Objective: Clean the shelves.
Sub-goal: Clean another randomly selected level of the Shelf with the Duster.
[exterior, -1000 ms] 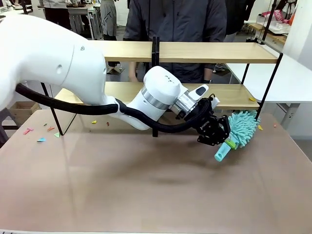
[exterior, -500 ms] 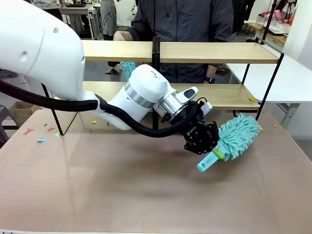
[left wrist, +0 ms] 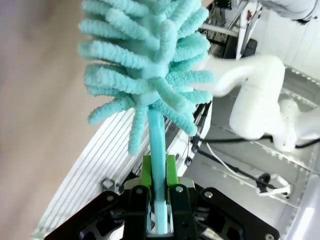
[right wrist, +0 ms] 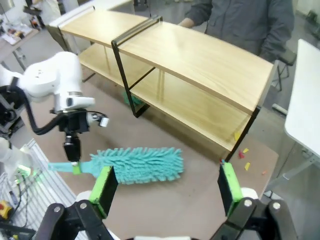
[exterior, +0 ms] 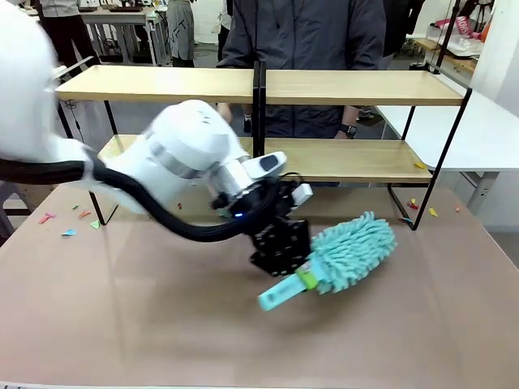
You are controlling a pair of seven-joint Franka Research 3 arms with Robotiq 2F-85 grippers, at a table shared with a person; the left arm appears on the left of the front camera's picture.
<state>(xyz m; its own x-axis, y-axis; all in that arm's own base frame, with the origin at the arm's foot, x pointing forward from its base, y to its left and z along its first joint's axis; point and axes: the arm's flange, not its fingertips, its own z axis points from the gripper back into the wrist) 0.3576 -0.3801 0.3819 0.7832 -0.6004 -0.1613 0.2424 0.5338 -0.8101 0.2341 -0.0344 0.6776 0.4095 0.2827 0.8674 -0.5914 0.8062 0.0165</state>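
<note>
The shelves (exterior: 357, 87) stand across the far side of the table, two light wooden boards on a black frame; they also appear in the right wrist view (right wrist: 200, 57). My left gripper (exterior: 298, 271) is shut on the handle of a teal fluffy duster (exterior: 353, 250), held low over the table in front of the centre post. In the left wrist view the green pads (left wrist: 146, 170) clamp the teal handle (left wrist: 156, 135) below the duster head (left wrist: 150, 60). My right gripper (right wrist: 165, 189) hangs open high above the duster (right wrist: 137, 164) with nothing between its fingers.
A person (exterior: 300, 32) stands behind the shelves. Small coloured scraps lie on the table at the left (exterior: 69, 231) and near the rack's right foot (exterior: 418, 203); one yellow scrap (exterior: 419, 164) is on the lower board. A white table (exterior: 486, 130) is at the right.
My left arm has swung left with the duster, away from the right end of the lower shelf toward the middle of the table.
</note>
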